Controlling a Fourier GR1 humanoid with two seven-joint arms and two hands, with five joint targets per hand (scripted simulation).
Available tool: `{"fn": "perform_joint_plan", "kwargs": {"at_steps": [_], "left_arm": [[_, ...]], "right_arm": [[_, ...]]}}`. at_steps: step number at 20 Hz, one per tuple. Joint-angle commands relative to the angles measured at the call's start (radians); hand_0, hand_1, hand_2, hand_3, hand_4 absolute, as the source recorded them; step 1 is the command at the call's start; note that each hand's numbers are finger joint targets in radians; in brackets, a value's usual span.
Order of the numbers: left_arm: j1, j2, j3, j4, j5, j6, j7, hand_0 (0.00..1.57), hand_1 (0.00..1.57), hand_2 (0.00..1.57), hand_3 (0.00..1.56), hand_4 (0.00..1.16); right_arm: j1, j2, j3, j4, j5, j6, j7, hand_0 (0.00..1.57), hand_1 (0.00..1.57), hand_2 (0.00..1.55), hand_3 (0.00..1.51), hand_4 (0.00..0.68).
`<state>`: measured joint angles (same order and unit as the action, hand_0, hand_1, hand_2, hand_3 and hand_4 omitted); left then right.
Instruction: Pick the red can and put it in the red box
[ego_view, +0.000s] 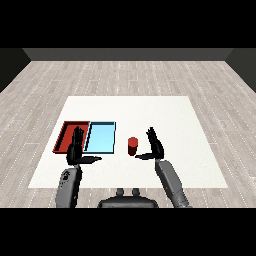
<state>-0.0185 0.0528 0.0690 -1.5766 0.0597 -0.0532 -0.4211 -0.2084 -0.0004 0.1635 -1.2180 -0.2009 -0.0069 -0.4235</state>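
**A:** Where is the red can (132, 146)?

**B:** It stands upright on the white worktop (165, 115), just to the left of the right robot hand (156, 146). The hand is beside the can and not touching it; a narrow strip of worktop shows between the can and the thumb.

**A:** What is that right robot hand doing?

**B:** It is released and holds nothing. Its fingers point up and away from the robot, nearly straight, and its thumb reaches out to the left toward the foot of the can. The palm faces the can. The grey forearm comes in from the lower right.

**A:** And the other hand?

**B:** The left robot hand (75, 149) is well apart from the can, on the far left. It too is released and holding nothing, fingers straight and pointing away, thumb stretched out to the right along the worktop.

**A:** Where are the trays?

**B:** The light blue tray (102, 138) lies between the two hands, just to the right of the left robot hand and to the left of the can. The red tray (66, 132) lies side by side with it, touching or nearly so, further left. The fingers of the left robot hand overlap the red tray's right part in the view; whether they touch it cannot be told. Nothing shows inside either tray.
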Motion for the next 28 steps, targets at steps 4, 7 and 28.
{"fn": "perform_joint_plan", "kwargs": {"at_steps": [4,7,28], "left_arm": [[0.027,0.016,-0.002,-0.085,0.032,-0.029,0.059,0.0,0.0,0.0,0.0,0.0],[0.012,-0.01,-0.004,-0.026,0.016,-0.006,0.004,0.0,0.0,0.0,0.0,0.0],[-0.023,0.006,0.005,-0.046,0.023,-0.005,0.057,0.0,0.0,0.0,0.0,0.0]], "right_arm": [[-0.038,0.0,0.1,0.133,-0.083,-0.07,-0.117,0.0,0.0,0.0,0.0,0.0],[-0.116,0.0,0.065,0.233,-0.089,-0.055,-0.125,0.0,0.0,0.0,0.0,0.0],[-0.216,0.0,0.18,0.364,-0.254,-0.098,-0.168,0.0,0.0,0.0,0.0,0.0]]}}
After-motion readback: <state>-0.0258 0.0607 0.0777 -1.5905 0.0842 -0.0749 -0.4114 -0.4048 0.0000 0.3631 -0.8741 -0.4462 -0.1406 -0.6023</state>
